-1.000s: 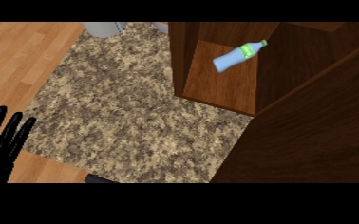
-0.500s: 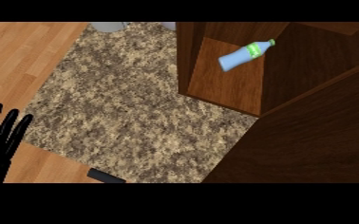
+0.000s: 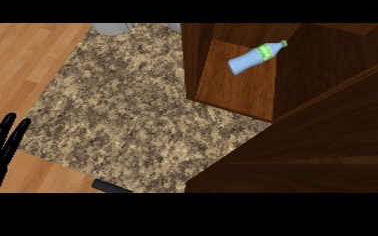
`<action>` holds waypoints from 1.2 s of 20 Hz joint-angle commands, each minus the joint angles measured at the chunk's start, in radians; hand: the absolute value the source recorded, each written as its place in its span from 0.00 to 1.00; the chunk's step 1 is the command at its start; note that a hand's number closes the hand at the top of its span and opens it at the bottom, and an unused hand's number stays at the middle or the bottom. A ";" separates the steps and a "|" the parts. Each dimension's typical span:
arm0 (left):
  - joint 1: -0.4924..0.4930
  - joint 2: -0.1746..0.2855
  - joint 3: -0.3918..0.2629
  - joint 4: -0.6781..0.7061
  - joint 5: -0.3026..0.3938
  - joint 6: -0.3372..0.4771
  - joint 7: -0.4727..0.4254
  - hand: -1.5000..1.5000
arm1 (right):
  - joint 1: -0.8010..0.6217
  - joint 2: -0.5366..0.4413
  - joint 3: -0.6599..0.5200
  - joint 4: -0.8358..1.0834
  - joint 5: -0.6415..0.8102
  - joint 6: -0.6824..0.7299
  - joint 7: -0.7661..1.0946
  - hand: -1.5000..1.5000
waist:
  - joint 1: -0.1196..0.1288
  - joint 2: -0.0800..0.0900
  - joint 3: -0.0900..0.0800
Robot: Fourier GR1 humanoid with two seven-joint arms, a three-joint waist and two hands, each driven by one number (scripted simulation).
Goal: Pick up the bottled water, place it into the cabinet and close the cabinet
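- The bottled water [image 3: 255,58] is seen lying on its side on the floor of the cabinet [image 3: 221,87], toward the far right corner, cap pointing away.
- The cabinet is shown open at the right edge of the counter [image 3: 125,105].
- The left hand [image 3: 18,141] is shown at the counter's left edge, fingers straight, released, with nothing grasped.

Left hand [image 3: 15,147]: you have it at the view's left edge, low in the frame. Fingers [image 3: 22,129] are black and straight, tips up and leaning slightly toward the right, a little apart from each other. They hold nothing. Palm and forearm are cut off by the edge. Short dark stub [image 3: 111,186] at the lower edge: you cannot tell whether it belongs to an arm.
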 commanded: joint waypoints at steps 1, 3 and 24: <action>0.001 0.006 0.003 0.008 0.006 -0.005 0.009 0.00 | -0.131 0.067 -0.009 0.075 0.034 -0.072 0.110 1.00 | -0.004 -0.009 0.002; -0.006 -0.003 0.004 0.017 0.011 -0.005 0.003 0.00 | -0.204 0.077 -0.029 0.122 0.036 -0.075 0.152 1.00 | -0.009 -0.009 0.002; 0.030 -0.014 0.052 0.101 0.031 -0.052 -0.024 0.00 | -0.987 0.325 -0.250 0.888 0.099 -0.462 0.311 1.00 | -0.072 -0.028 0.020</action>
